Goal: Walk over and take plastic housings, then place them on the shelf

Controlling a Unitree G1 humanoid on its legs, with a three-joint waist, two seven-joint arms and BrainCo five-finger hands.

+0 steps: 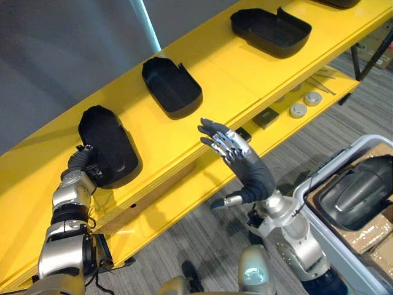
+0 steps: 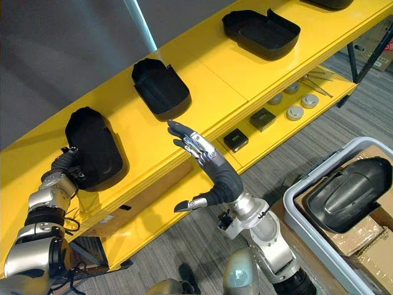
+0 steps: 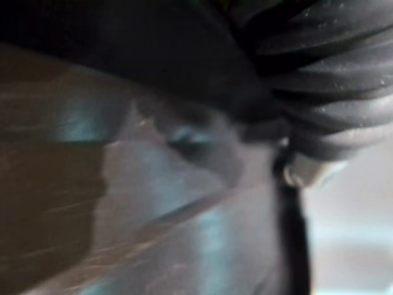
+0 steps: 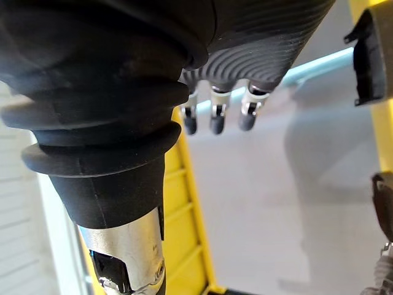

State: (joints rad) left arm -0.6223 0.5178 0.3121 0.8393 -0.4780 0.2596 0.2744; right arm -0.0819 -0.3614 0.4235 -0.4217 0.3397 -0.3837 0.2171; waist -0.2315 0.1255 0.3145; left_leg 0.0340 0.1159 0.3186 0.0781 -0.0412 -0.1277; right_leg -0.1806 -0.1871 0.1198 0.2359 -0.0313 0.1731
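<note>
Three black plastic housings lie on the top board of the yellow shelf (image 1: 236,77): one at the left (image 1: 107,144), one in the middle (image 1: 172,86) and one farther right (image 1: 270,31). My left hand (image 1: 81,163) is against the near end of the left housing, its dark cover touching the rim. My right hand (image 1: 245,163) is raised in front of the shelf's edge, open with straight fingers (image 4: 215,117) and holding nothing. It is apart from every housing.
A grey bin (image 2: 322,172) at the lower right holds another black housing (image 1: 356,190) on cardboard. The lower shelf board (image 2: 276,138) carries small black boxes (image 2: 235,141) and round metal discs (image 1: 298,110). A fourth housing (image 1: 338,3) shows at the top edge.
</note>
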